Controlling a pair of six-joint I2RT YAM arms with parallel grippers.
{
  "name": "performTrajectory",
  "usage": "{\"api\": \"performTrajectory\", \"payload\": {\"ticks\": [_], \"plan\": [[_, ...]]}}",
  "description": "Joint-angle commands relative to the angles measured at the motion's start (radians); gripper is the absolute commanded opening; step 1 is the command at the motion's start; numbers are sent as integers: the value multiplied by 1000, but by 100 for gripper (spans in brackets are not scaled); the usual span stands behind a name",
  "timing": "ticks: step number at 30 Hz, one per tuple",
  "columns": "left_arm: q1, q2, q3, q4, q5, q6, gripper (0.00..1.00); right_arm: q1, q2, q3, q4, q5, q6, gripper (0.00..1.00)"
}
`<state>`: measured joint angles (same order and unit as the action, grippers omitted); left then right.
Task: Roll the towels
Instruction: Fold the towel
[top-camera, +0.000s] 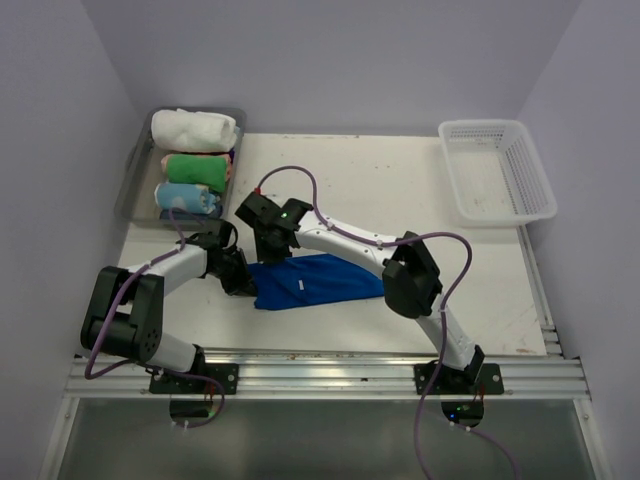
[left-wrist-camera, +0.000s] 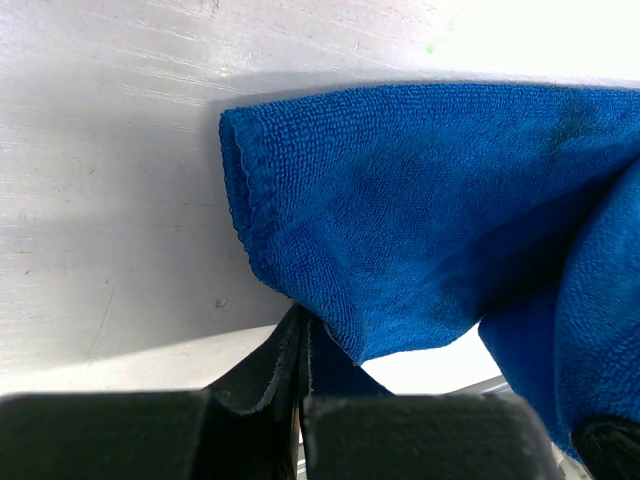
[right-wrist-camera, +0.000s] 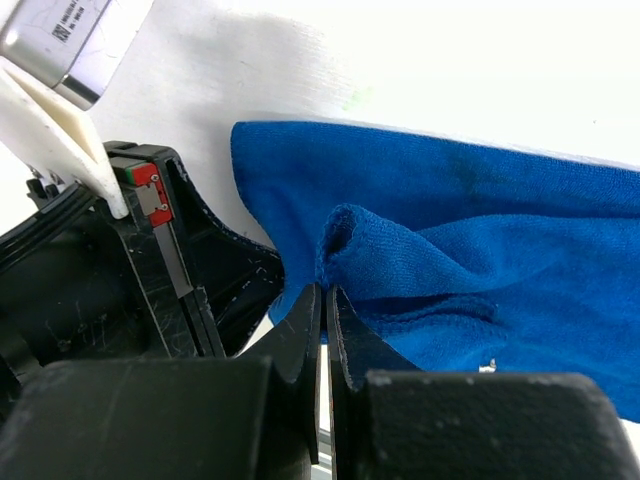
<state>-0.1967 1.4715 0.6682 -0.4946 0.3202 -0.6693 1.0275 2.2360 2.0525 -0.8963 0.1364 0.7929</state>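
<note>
- Blue towel (top-camera: 315, 282) lies on the worktop (top-camera: 400, 190) close to the near edge, left of centre. Most of it is spread flat, and the left end is gathered up.
- Left fingers (left-wrist-camera: 262, 378) are clenched on a corner of that left end. In the wrist view the cloth runs down between the tips.
- Right fingers (right-wrist-camera: 302, 325) are clenched on a raised fold of the same towel, just beside the left arm's. A small tuck of terry curls over at the tips.
- Judgement: two pinches side by side on one short end let the edge be lifted and turned over evenly, which starts a straight roll. The roll looks barely begun.
- White towel (top-camera: 195, 128) sits rolled at the far end of the grey bin (top-camera: 135, 178) in the far left corner. That one looks finished.
- Green roll (top-camera: 197, 167) and pale dotted roll (top-camera: 188, 196) sit in the same bin, nearer than the white towel.
- White basket (top-camera: 497, 170) stands at the far right corner, well apart from both arms.
</note>
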Motion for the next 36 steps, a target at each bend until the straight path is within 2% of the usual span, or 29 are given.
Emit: {"api": "performTrajectory", "payload": {"ticks": [1,15,25,26,29,31,33,36], "plan": [[6,23,-41,-2,-105,27,1,9,-47,26,14,6,9,0],[10,18,-42,-10,-118,33,1,22,-29,57,19,-17,-4,0],[10,13,-39,-18,-124,30,1,28,56,78,36,-38,-14,0],[10,9,-38,-21,-125,31,1,26,62,80,36,-49,-18,20],[13,-20,-15,-68,-162,40,1,26,56,84,30,-38,-43,41],[23,-49,13,-119,-194,49,1,17,15,75,31,-21,-63,48],[42,-98,34,-157,-210,54,2,3,-59,52,33,9,-76,48],[74,-169,96,-240,-272,51,3,-38,-168,-92,86,48,-78,44]]}}
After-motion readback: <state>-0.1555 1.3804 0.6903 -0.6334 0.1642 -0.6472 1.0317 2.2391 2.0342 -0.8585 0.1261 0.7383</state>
